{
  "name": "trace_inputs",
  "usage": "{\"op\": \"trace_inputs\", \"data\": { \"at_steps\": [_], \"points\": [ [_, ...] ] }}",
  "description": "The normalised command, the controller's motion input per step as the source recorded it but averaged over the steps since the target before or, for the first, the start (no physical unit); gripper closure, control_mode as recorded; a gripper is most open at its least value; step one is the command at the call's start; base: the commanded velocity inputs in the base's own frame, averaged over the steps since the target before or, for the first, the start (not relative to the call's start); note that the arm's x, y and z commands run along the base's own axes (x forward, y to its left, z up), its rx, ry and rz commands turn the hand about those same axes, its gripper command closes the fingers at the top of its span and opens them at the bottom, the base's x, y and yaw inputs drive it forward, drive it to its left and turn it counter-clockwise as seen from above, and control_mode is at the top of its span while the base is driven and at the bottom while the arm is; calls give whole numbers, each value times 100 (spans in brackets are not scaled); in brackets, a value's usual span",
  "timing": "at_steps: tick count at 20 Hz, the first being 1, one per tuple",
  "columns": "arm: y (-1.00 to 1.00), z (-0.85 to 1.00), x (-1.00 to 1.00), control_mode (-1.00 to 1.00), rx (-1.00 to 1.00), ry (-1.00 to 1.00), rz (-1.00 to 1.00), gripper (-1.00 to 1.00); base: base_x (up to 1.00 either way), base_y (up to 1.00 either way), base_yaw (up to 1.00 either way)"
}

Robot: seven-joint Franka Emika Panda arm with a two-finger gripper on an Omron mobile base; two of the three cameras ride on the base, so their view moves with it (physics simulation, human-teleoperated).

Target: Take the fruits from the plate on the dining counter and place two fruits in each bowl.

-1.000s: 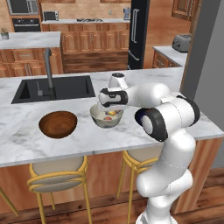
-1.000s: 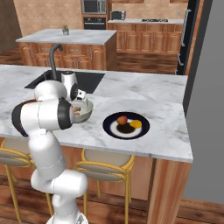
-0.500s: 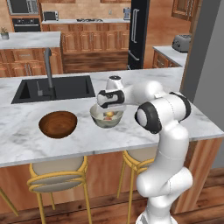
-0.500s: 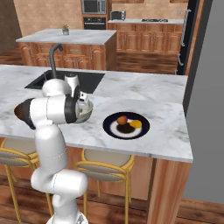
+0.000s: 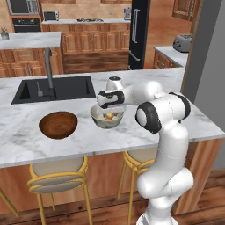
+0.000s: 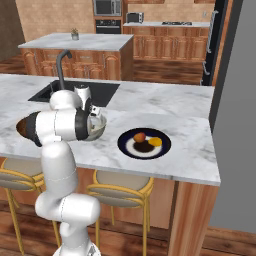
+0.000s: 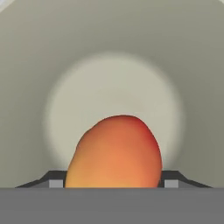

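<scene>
The fingers (image 7: pixel 112 183) grip a reddish-orange fruit (image 7: pixel 114 151) inside the cream bowl (image 5: pixel 107 117); the plate (image 6: pixel 144 143) holds two fruits, the wooden bowl (image 5: pixel 58 125) none.

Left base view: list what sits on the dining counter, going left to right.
Sink → dark wooden bowl → pale bowl with fruit inside, the gripper down in it.

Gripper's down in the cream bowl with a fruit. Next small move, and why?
Probably close the grip and lift. In the hand view the orange-red fruit sits between them, over the pale bowl floor. The gripper is down inside the bowl, so the fruit is within grasp. Two fruits remain on the plate, and the brown bowl looks empty.
</scene>
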Motion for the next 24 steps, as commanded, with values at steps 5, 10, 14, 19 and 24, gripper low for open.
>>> {"op": "trace_inputs", "data": {
  "at_steps": [5,10,14,19,24],
  "points": [
    [-1,19,-5,-100,0,-1,0,-100,0,0,0],
    [-10,69,-36,-100,0,-2,-5,-100,0,0,0],
    [-59,67,-89,-100,0,-2,-9,-100,0,0,0],
    [-86,47,-87,-100,0,-1,-11,-100,0,0,0],
    [-100,22,-68,-100,2,-1,-13,-100,0,0,0]
  ]
}}
